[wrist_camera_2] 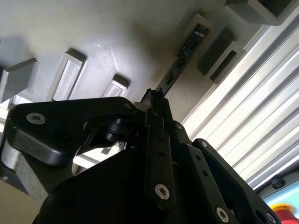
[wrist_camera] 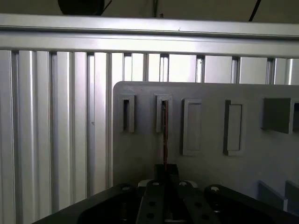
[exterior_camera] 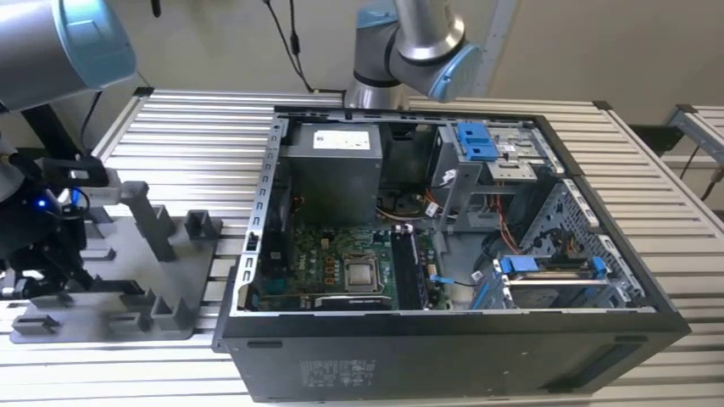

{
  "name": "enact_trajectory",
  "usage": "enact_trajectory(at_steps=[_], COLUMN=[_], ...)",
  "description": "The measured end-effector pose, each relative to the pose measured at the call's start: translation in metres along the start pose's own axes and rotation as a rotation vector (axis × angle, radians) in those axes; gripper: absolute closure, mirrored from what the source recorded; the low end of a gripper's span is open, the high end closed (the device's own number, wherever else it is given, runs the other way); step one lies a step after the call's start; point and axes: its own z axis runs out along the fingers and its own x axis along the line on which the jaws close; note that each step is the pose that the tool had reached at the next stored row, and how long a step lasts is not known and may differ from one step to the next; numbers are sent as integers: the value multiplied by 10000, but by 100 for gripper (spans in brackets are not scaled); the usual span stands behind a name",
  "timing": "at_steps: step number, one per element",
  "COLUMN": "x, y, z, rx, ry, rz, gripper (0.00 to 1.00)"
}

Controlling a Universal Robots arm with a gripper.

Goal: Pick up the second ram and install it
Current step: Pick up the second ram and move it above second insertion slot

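— Pincer [wrist_camera_2: 153, 97] is clenching on the near end of the second ram [wrist_camera_2: 184, 53], as far as I'm seeing in the second wrist view. It's squeezing the thin dark board tight.

— And where's the stick sitting?

— It's standing on edge in a narrow slot of the grey tray [exterior_camera: 169, 284]. In the first wrist view it's showing as a thin dark line running out from the pincer into the slot's frame.

— Where's that tray lying?

— It's resting on the slatted worktop [exterior_camera: 192, 119], just beside the open computer case [exterior_camera: 453, 360], at about nine o'clock from it in the exterior view. The arm [exterior_camera: 34, 51] is reaching down over the tray's nine o'clock side.

— How's the case looking?

— It's lying on its side with the panel off. The motherboard [exterior_camera: 328, 254] is facing up, and bright-blue clips [exterior_camera: 476, 140] are sitting inside toward one o'clock.
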Motion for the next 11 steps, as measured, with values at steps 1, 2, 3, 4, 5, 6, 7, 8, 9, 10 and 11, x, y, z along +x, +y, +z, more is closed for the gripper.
enact_trajectory(at_steps=[1, 2, 3, 4, 5, 6, 7, 8, 9, 10, 11], x=[0, 0, 0, -1, -1, -2, -2, -2, -3, -3, -3], y=[0, 0, 0, 0, 0, 0, 0, 0, 0, 1, 1], z=[-11, -21, -31, -41, -51, -59, -68, -75, -81, -89, -98], rx=[0, 0, -1, 0, -1, -1, 0, -1, 0, 0, 0], ry=[0, 0, 1, 0, 0, 1, 0, 1, 0, 0, 0], rz=[0, 0, -1, -1, -1, -1, 0, 0, 1, 1, 1], gripper=[86, 86, 86, 86, 86, 86, 86, 86, 86, 86, 86])
